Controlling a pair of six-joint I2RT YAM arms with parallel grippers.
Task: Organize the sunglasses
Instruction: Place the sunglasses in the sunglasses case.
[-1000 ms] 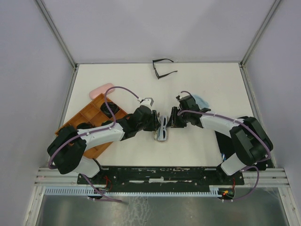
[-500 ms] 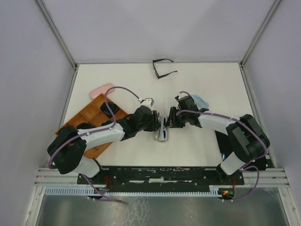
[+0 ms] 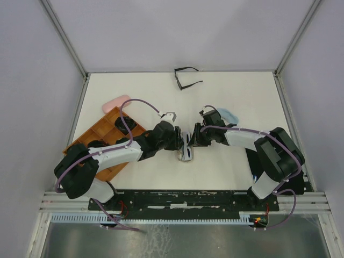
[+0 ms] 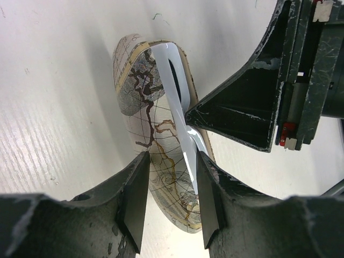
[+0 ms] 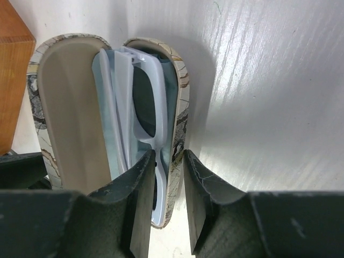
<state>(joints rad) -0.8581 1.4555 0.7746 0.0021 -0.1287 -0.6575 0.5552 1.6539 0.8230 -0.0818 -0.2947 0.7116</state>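
While left gripper (image 4: 171,164), right gripper (image 5: 169,161) stand part open at map-print case (image 4: 137,102), white sunglasses (image 5: 144,97) sit inside.

A white tabletop (image 3: 242,91) sits enclosed by pale grey panel walls (image 3: 177,32) with aluminium corner posts (image 3: 65,40). A slotted aluminium rail (image 3: 54,204) borders its near edge. Light is even.

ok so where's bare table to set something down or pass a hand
Bare table: the far right corner, past the black-framed glasses; the far strip between them and the pink case; the near middle below the map-print case. Crowded: centre, where both jaws meet that case, and the wooden tray at left.
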